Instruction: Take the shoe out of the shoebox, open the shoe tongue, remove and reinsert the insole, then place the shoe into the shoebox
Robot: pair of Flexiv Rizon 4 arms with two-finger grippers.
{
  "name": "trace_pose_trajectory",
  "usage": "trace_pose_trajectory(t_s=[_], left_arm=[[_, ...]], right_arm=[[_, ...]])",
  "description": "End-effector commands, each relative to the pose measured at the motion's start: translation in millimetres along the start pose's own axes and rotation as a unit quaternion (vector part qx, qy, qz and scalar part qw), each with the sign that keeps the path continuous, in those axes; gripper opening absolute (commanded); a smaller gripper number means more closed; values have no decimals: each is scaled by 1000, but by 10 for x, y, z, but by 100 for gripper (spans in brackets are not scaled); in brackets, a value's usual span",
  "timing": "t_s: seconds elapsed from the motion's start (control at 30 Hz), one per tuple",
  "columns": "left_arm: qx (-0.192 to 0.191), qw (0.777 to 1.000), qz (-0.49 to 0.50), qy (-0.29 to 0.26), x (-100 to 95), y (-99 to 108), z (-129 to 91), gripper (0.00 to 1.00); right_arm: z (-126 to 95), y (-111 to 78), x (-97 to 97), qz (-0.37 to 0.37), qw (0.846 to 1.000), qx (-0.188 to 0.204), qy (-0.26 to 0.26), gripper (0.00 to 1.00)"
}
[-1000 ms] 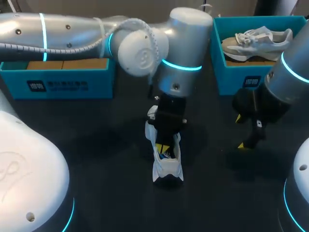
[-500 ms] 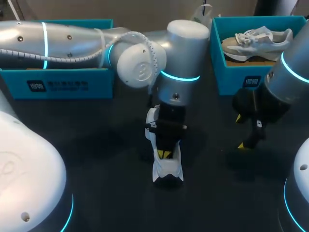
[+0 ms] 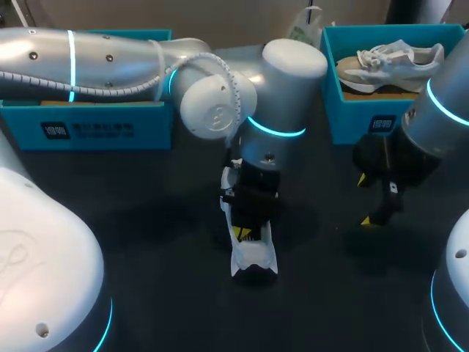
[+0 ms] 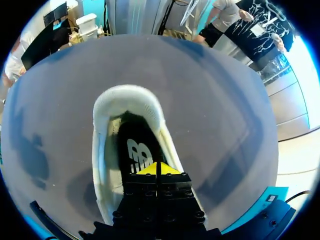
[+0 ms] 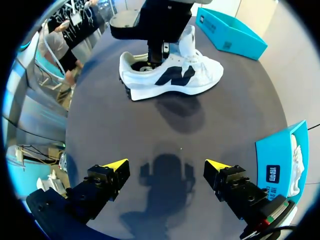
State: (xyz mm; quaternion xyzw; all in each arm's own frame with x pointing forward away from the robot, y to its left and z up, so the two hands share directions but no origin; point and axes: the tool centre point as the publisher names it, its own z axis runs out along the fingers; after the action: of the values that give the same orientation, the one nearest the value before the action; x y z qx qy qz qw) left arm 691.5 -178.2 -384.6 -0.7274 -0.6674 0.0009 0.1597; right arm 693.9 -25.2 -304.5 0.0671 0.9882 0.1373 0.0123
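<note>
Your left tool is down inside the opening of the white shoe, which stands upright on its sole near the middle of the dark desk, heel end toward you and toe end hidden under the left arm's wrist. From the left wrist, you can see the two yellow tips pressed together with only a thin line between them, sitting just over the dark insole inside the shoe. Whether they pinch the insole's edge cannot be made out. The white padded heel collar curves round just ahead of the tips. Your right tool hangs over bare desk to the right of the shoe, well apart from it, with its fingers spread wide and nothing between them; its shadow lies on the desk below. At the back right stands a teal shoebox with a second, pale grey shoe resting in it. Another teal box sits at the back left, partly covered by your left arm, which reaches across it to the middle of the desk.
</note>
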Motion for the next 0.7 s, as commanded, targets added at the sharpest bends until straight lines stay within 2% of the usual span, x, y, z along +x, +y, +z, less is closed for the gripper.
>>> trace_pose_trajectory(t_s=[0.03,0.17,0.5,0.7], left_arm=[[5,1000,-4,1,-62,35,196,0],[1,1000,-9,-4,-88,32,248,0],[-23,999,-8,-43,-39,56,-163,0],[-38,999,-18,-30,19,165,-171,0]], right_arm=[[4,0,13,0,1000,1,-1,100],[4,0,13,0,1000,1,-1,100],[4,0,13,0,1000,1,-1,100],[4,0,13,0,1000,1,-1,100]])
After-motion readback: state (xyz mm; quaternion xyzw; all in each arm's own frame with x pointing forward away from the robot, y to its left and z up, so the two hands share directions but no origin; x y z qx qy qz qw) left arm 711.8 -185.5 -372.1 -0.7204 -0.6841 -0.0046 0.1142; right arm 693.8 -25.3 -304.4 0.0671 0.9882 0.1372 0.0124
